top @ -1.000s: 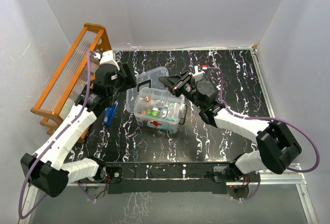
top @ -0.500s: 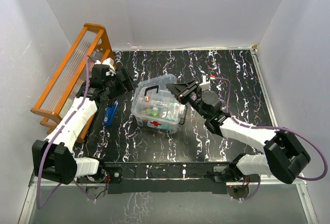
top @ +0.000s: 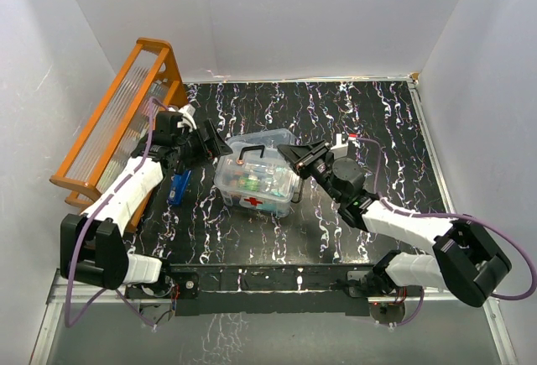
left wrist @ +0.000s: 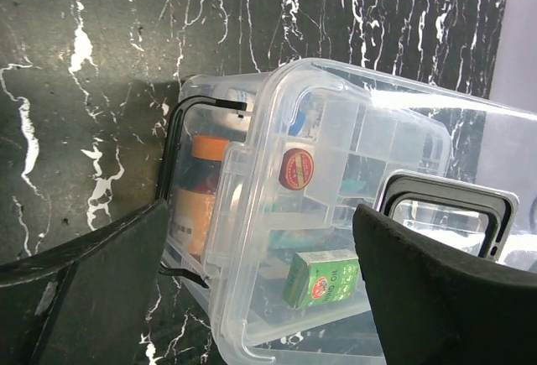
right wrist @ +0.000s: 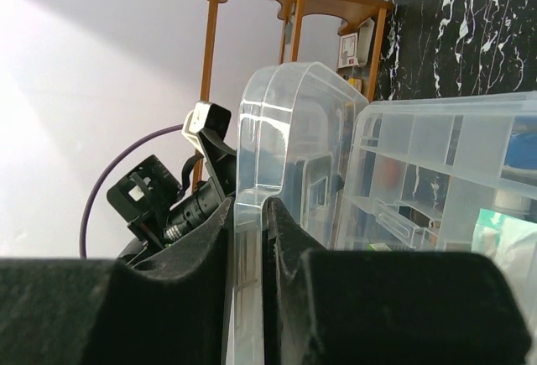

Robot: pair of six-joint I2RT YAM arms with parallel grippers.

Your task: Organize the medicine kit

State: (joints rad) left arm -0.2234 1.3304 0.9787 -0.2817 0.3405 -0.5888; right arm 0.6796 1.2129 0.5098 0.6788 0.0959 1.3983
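The medicine kit [top: 267, 190], a clear box with a red cross [top: 254, 201] on its near side, stands mid-table and holds small medicine items. My right gripper [top: 294, 154] is shut on the edge of the clear lid [top: 265, 141] and holds it tilted over the box's far side. In the right wrist view the fingers [right wrist: 289, 239] pinch the lid's rim [right wrist: 252, 239]. My left gripper [top: 216, 147] is open and empty just left of the box. In the left wrist view its jaws [left wrist: 260, 210] stand wide either side of the box [left wrist: 189, 252]; the lid's dark handle [left wrist: 445, 182] shows.
An orange wooden rack [top: 117, 113] stands along the left wall and shows in the right wrist view [right wrist: 294, 4]. A blue item [top: 178, 187] lies on the table left of the box. A green carton [left wrist: 323, 277] and an orange bottle [left wrist: 201, 205] sit inside.
My right gripper has carried the lid forward and lower, from behind the box to over it. My left gripper has swung right and nearer, up to the box's left side.
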